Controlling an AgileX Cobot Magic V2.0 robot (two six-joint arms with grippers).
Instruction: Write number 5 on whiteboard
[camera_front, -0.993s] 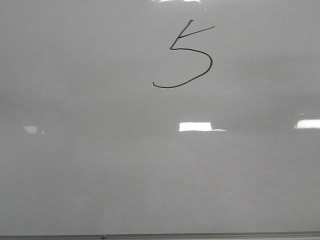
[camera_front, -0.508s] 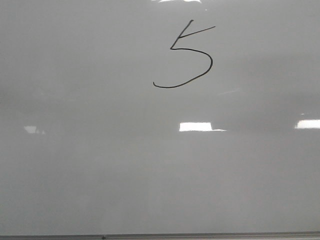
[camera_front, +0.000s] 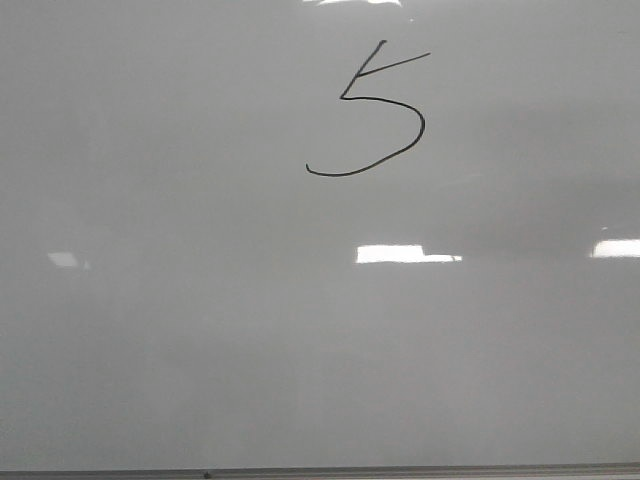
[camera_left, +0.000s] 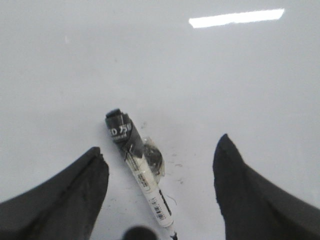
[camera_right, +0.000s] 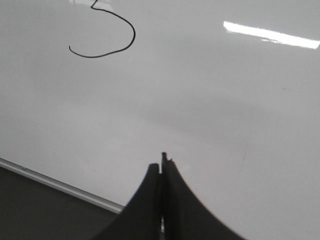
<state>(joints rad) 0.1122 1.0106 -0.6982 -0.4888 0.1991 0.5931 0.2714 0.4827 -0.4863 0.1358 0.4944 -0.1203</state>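
The whiteboard (camera_front: 200, 350) fills the front view, glossy pale grey. The number 5 (camera_front: 421, 125) is drawn on it in thin black line, up near the top centre. Neither gripper shows in the front view. In the left wrist view my left gripper (camera_left: 160, 145) is open, fingers wide apart, over the whiteboard (camera_left: 240, 75). A black-capped white marker (camera_left: 142, 172) lies loose on the board between the fingers, touching neither. In the right wrist view my right gripper (camera_right: 162, 162) is shut with nothing seen in it, over the whiteboard (camera_right: 225, 100). The number 5 (camera_right: 134, 32) lies well beyond it, its top cut off.
Bright rectangular glare patches (camera_front: 405, 254) sit on the board. Its thin dark lower edge (camera_front: 320, 472) runs along the bottom of the front view. In the right wrist view the board's metal edge (camera_right: 60, 186) shows with dark floor beyond it.
The middle glare patch has stretched slightly wider. The digit and the board look the same.
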